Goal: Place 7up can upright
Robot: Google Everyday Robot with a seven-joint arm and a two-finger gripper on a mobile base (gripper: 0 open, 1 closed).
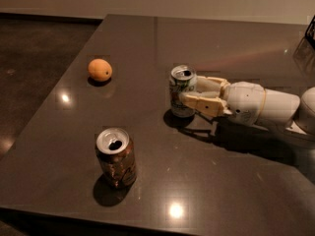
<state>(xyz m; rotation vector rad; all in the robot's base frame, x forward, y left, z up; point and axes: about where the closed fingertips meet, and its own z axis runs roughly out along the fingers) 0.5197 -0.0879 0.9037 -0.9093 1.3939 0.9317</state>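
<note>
The 7up can [182, 91], silver-white with green lettering and an open top, stands upright on the dark table [226, 181], right of the middle. My gripper [189, 93] reaches in from the right. Its tan fingers [202, 103] lie on either side of the can: one runs across its front, the other behind it. The jaws are opening at the can's right side. The white wrist and arm [261, 104] trail off to the right edge.
A brown copper-coloured can [115, 157] stands upright near the front left of the table. An orange [100, 70] lies at the back left. The table's left edge drops to a dark floor [34, 58].
</note>
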